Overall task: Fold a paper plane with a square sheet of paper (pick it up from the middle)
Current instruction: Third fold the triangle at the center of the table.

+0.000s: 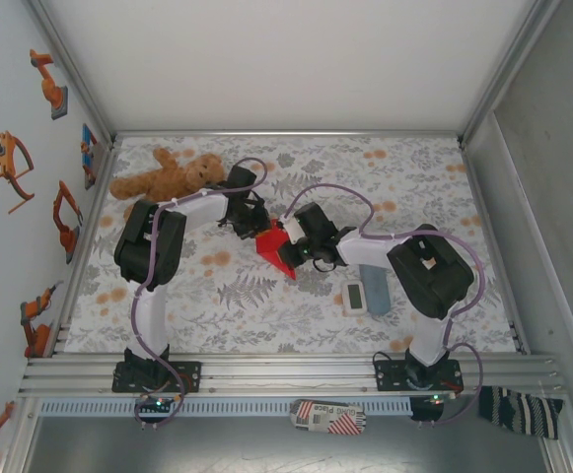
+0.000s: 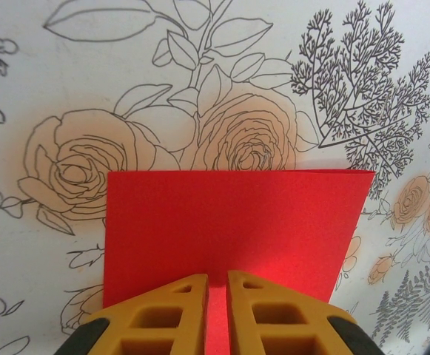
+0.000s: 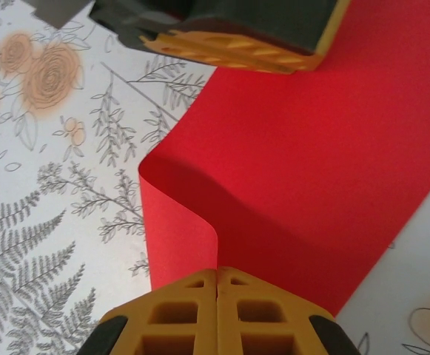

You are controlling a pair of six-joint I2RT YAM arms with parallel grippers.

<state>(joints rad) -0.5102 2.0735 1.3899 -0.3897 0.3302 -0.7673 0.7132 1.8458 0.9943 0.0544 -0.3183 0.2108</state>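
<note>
The left pincer (image 2: 217, 279) is over the red sheet of paper (image 2: 237, 222). Its two yellow fingers (image 2: 166, 314) are almost together, with a thin strip of red between them. Beyond the tips the sheet spreads wide and flat to a straight far edge, with the flower-printed bench (image 2: 89, 89) behind it. The right pincer (image 3: 217, 274) is closed tight on the sheet, its tips meeting where the paper bends into a soft curl. One flap drops to the left, and the broad remainder runs up and right to the left pincer's fingers (image 3: 229, 52) at the top of the right wrist view. From above, the two pincers face each other near the middle of the bench, and the sheet shows between and just below them as a small red pointed shape. A brown teddy bear (image 1: 168, 175) lies at the far left of the bench, well apart from the paper. A white timer (image 1: 354, 297) and a grey-blue block (image 1: 377, 289) lie side by side beneath the right arm.
</note>
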